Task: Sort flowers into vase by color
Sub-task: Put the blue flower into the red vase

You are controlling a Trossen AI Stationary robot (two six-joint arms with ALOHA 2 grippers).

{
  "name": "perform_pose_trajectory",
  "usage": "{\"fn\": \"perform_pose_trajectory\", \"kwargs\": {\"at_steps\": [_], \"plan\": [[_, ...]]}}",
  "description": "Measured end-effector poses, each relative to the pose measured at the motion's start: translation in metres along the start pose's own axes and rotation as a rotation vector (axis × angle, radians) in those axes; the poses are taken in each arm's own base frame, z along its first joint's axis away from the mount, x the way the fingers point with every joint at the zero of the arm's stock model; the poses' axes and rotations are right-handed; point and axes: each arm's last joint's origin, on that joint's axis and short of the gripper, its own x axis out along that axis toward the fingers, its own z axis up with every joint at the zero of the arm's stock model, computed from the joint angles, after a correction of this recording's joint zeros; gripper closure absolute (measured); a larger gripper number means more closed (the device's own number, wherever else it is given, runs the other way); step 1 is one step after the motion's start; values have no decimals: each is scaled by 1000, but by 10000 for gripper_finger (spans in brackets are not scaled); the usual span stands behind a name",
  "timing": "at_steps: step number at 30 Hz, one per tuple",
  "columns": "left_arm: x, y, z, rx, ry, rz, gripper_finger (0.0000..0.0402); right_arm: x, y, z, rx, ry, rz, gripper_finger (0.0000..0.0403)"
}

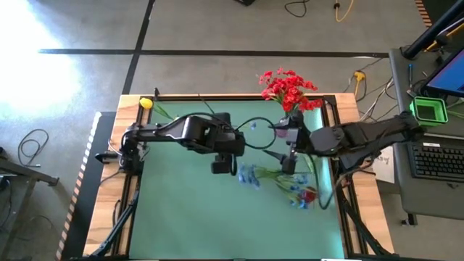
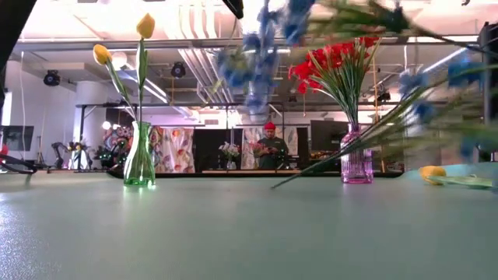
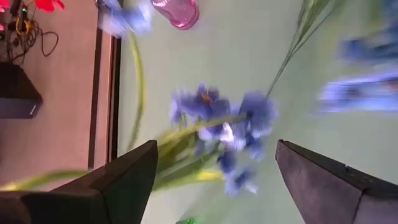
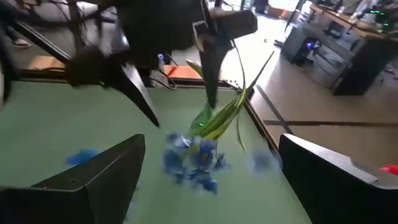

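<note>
A blue flower (image 3: 217, 124) with green leaves shows between the wide-apart fingers of my left gripper (image 3: 216, 146), which is raised over the table's middle (image 1: 225, 165). The right wrist view has this flower (image 4: 193, 158) just below one left fingertip (image 4: 211, 102). My right gripper (image 1: 288, 161) stands open to its right, pointing almost level at it, with nothing between its fingers (image 4: 211, 140). More blue flowers (image 1: 296, 190) lie on the mat. Red flowers (image 2: 338, 66) stand in a pink vase (image 2: 356, 163), and yellow ones (image 2: 144, 27) in a green vase (image 2: 138, 155). My left gripper comes at the blue flower slanting down from the table's left. Its green stems (image 3: 180, 155) run behind one finger (image 3: 134, 171). Blur hides the spot, so I cannot tell whether that finger touches them. The blooms do not span the gap.
A yellow bloom (image 2: 432, 173) lies on the mat at the right. A raised black rim (image 1: 130, 101) frames the mat. A desk with a keyboard (image 1: 438, 161) stands beyond the right edge. A person (image 2: 270, 148) is in the room far behind.
</note>
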Motion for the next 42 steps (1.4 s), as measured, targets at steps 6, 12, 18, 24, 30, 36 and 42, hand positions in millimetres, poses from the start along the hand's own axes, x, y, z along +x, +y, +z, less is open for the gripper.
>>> {"fn": "perform_pose_trajectory", "kwargs": {"at_steps": [6, 12, 18, 24, 30, 36, 42], "plan": [[1, -3, -2, -8, 14, -28, 86, 20, -2, -27, -39, 80, -105, 39], [3, -24, -7, 7, -85, -52, 86, 35, -4, -47, -28, 61, -139, 39], [15, -45, -23, -31, -301, -81, 86, 47, 2, -63, -28, 10, -110, 39], [35, -60, -32, -139, -587, -98, 86, 52, 5, -66, 21, -81, -92, 39], [55, -69, -35, -172, -746, -88, 86, 56, 6, -66, 70, -149, -98, 39], [65, -73, -38, -272, -905, -103, 86, 65, 10, -67, 107, -155, -105, 39], [79, -80, -51, -385, -980, -173, 86, 74, 14, -65, 143, -206, -107, 39]]}}
